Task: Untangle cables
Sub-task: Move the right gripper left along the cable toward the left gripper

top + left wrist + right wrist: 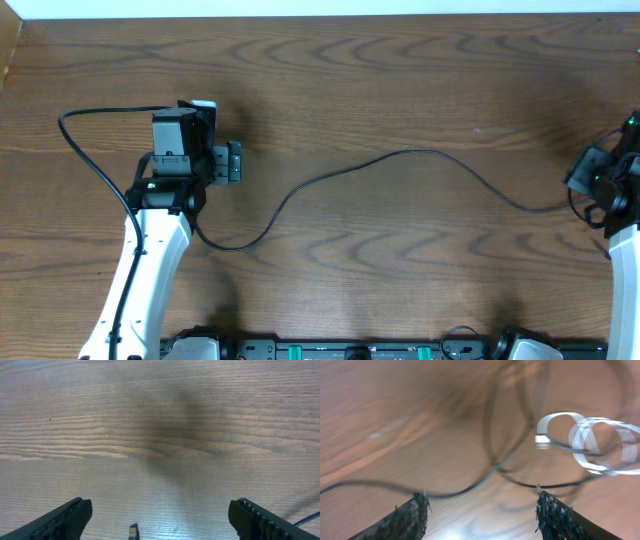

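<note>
Overhead view: you have the long black cord [400, 153] lying across the middle of the table [380, 60]. It starts beside the left arm [150, 260] in the lower left, dips, rises to a hump at centre frame, then falls away toward the right edge, where it reaches your right gripper [590, 178]. Your left gripper [232, 160] sits in the upper left of the frame, apart from that cord.

In the left wrist view, the left gripper is open. Its fingers [65, 520] stand wide in the two lower corners, with only bare wood between them. A small plug end [133, 531] shows at the bottom edge between the fingers; you cannot tell which cord it belongs to.

The right wrist view is blurred, but your right gripper is open too, and its fingers [410, 517] stand apart and clamp nothing. The black cord comes in from the left edge, passes just beyond the fingertips and loops upward through the centre and right of the frame. The white cord [600, 440] lies coiled in the upper right, with its plug [541, 441] at the left of the coil. A black strand crosses the coil; whether over or under it, you cannot tell.
</note>
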Available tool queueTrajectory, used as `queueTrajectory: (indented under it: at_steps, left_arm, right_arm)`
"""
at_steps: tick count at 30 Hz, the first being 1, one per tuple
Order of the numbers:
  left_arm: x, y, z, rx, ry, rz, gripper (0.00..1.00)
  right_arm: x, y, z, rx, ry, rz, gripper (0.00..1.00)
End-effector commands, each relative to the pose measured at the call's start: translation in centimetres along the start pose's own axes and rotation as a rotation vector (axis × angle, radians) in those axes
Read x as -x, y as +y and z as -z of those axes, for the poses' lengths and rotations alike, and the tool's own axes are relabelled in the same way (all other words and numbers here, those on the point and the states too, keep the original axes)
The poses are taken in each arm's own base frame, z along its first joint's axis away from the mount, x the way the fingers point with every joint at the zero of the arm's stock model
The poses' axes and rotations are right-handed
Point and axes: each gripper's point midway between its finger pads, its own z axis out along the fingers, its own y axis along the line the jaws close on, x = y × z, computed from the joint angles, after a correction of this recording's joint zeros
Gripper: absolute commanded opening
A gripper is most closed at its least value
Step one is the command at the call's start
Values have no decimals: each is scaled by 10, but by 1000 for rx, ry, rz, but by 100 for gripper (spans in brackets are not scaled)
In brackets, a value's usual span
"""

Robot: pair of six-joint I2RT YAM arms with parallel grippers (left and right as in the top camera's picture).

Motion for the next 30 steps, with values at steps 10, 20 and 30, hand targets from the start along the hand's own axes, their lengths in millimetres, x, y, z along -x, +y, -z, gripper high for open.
queueTrajectory:
  at_steps: [10, 20, 30]
  left_arm:
    - [-1, 2, 1, 8, -1, 5, 92]
    - [-1, 2, 1, 8, -1, 5, 92]
    - [-1, 2, 1, 8, -1, 5, 92]
  right_arm:
    - [-48, 83, -18, 365, 242, 138, 78]
    - [-94, 173, -44, 644, 405, 339, 75]
    - [-160, 265, -48, 765, 539, 395, 81]
